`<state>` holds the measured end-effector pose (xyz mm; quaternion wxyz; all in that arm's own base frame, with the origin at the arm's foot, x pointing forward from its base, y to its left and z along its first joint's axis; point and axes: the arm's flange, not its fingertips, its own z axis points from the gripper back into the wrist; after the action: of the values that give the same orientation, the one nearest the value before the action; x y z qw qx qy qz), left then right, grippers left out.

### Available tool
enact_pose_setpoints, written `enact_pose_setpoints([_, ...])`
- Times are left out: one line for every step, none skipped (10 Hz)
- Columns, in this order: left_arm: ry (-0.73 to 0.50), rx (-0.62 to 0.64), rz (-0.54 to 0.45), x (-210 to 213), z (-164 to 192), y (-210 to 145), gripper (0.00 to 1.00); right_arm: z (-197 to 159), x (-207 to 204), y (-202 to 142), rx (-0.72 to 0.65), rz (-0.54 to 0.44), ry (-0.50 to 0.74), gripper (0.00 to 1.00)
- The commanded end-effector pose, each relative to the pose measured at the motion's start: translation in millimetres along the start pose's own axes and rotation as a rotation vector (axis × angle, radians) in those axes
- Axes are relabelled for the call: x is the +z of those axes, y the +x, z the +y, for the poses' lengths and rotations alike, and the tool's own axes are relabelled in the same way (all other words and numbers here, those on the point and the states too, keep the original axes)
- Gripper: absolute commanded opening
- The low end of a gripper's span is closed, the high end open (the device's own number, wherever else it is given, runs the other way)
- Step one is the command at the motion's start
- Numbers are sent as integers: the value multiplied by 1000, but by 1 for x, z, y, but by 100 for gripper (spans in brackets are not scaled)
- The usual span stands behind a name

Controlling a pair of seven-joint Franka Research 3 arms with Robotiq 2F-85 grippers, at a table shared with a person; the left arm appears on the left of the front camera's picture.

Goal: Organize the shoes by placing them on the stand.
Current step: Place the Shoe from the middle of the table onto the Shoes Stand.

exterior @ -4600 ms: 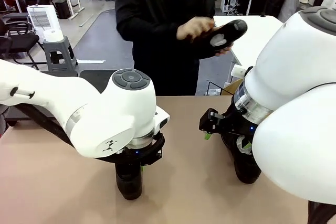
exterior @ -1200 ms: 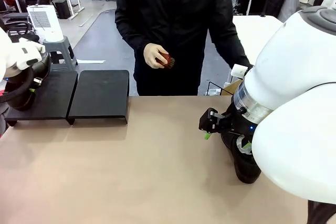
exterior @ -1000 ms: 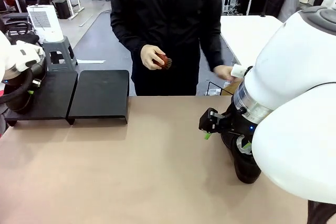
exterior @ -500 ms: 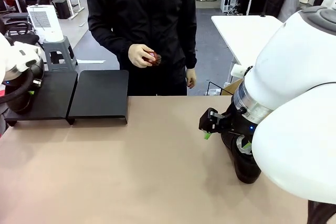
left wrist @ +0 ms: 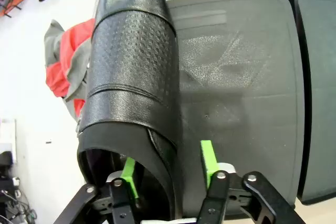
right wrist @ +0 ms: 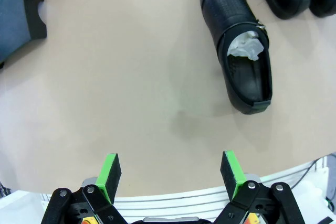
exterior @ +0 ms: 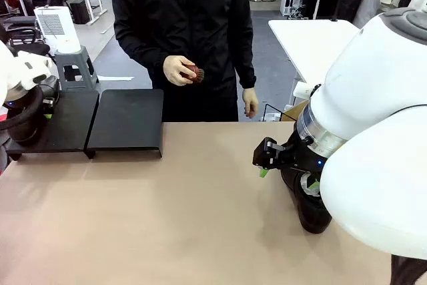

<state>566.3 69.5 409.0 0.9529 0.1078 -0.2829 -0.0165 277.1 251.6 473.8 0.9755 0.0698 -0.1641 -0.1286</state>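
Tool [left wrist: 167, 160] of left arm astride shoe [left wrist: 134, 77]

The shoe [left wrist: 134, 61] seen from the left wrist is recorded as glossy black, with a finely perforated band. The stand [exterior: 127, 121] is matte black. A second black shoe [right wrist: 236, 51] is noted with white stuffing. The table [right wrist: 131, 77] is tan. The right gripper [right wrist: 170, 163] pads [right wrist: 110, 174] are bright green. The brush [exterior: 195, 73] is reddish brown.

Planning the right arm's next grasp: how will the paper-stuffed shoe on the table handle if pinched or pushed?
The shoe probably stays stiff: its upper holds shape, with paper stuffed inside. Its glossy leather may slip in a pinch. Flat on its sole, it should slide, not roll.
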Motion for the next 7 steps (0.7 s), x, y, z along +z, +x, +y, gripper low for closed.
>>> enact_pose_setpoints([48, 32, 3, 9, 1, 1, 100, 2, -1, 4, 4, 0, 18, 100])
enact_pose_setpoints([53, 52, -9, 18, 3, 1, 100, 2, -1, 4, 4, 0, 18, 100])
enact_pose_setpoints([49, 62, -24, 24, 5, 1, 100, 2, -1, 4, 4, 0, 18, 100])
enact_pose_setpoints([47, 81, -32, 34, 7, 0, 100, 2, -1, 4, 4, 0, 18, 100])
enact_pose_setpoints([24, 96, -45, 47, 7, 0, 100, 2, -1, 4, 4, 0, 18, 100])
enact_pose_setpoints([23, 52, -29, 25, 9, 7, 100, 2, -1, 4, 4, 0, 18, 100])
enact_pose_setpoints([23, 52, -29, 25, 9, 7, 100, 2, -1, 4, 4, 0, 18, 100])
